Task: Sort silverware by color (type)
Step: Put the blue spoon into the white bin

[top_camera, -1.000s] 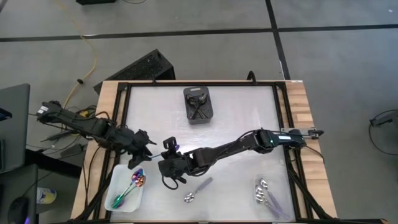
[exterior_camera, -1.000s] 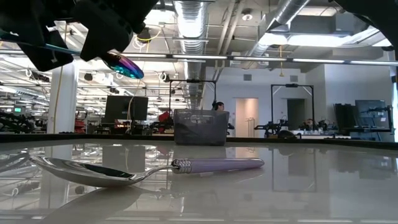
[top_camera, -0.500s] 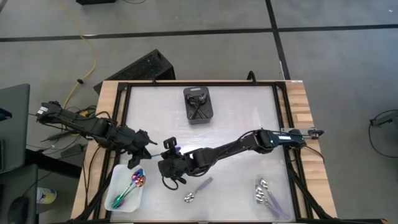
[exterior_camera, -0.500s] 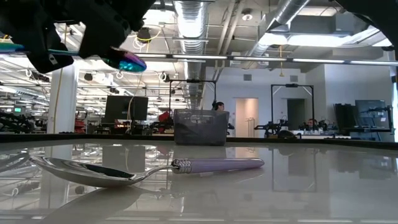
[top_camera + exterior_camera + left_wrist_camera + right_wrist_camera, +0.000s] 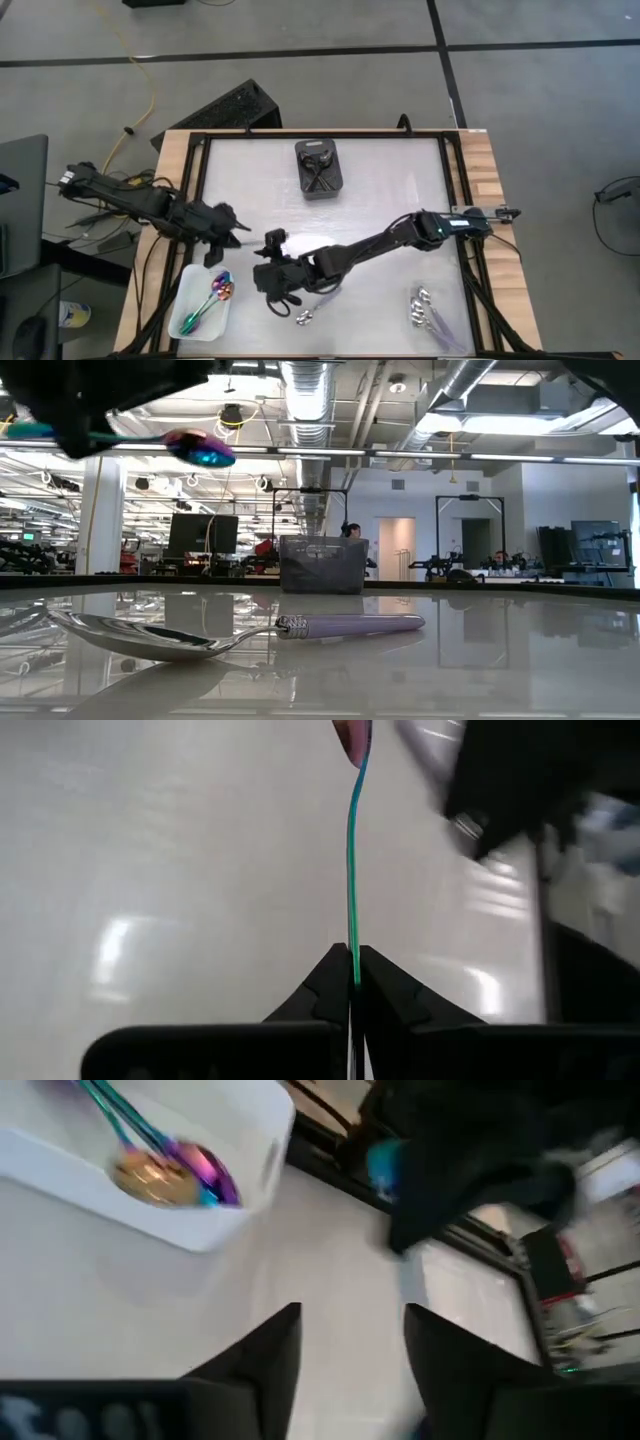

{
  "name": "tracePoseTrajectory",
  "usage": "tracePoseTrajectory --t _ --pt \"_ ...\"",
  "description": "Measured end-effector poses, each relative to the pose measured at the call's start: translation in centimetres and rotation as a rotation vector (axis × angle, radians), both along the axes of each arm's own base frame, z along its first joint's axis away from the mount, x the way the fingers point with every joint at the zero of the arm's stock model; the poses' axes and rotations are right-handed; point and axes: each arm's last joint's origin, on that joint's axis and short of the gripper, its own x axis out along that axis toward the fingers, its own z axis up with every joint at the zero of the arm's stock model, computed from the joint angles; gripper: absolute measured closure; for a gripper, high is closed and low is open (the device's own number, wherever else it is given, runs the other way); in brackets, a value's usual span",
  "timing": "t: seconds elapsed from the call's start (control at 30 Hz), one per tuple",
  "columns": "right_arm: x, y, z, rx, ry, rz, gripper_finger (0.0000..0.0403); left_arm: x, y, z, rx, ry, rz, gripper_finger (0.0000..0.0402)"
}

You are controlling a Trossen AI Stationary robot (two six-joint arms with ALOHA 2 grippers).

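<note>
Above table's left edge, left gripper pinches rainbow spoon; right gripper spread nearby.

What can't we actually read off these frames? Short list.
- Black bin: high view too small to count what lies inside; in the low view its wall hides the contents.
- Silver pile: high view, spoons overlap, count unclear.
- Lone silver spoon: high view, right gripper covers part of it.
- Rainbow spoon in the shut left gripper: bowl cut off by the left wrist view's edge.
- White tray: right wrist view blurred, edges crop it.
</note>
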Motion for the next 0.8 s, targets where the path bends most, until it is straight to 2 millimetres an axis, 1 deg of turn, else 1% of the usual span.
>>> tracePoseTrajectory --t 0.07,0.13,0.23,0.3,0.4,0.53,0.67,0.8 --pt "-0.3 0.7 0.1 0.044 -0.021 -0.013 0.0184 -0.4 0.4 1.6 0.081 -0.001 0.05 0.0401" --pt "-0.5 1.5 0.1 0.078 -0.034 -0.021 0.0163 -1.0 0.8 3.6 0.137 0.001 0.096 0.0401" --pt "-0.9 2.5 0.1 0.152 -0.053 -0.048 0.015 -2.3 1.0 6.4 0.099 0.022 0.128 0.0401" --pt "-1.2 2.9 0.0 0.191 -0.057 -0.066 0.0149 -3.5 1.0 7.3 0.047 0.094 0.163 0.0401" --pt "-1.4 3.5 -0.4 0.196 -0.046 -0.06 0.015 -4.8 0.7 7.8 -0.044 0.202 0.243 0.0401" --pt "-1.3 3.2 -0.5 0.189 -0.039 -0.064 0.0156 -5.8 -0.3 7.5 -0.163 0.296 0.31 0.0401" --pt "-1.5 2.7 -1.0 0.15 0.029 -0.073 0.0163 -5.8 -2.0 7.4 -0.236 0.319 0.355 0.0401" --pt "-2.1 1.5 -1.6 0.115 0.141 -0.114 0.017 -5.4 -4.4 6.8 -0.256 0.359 0.413 0.0401"
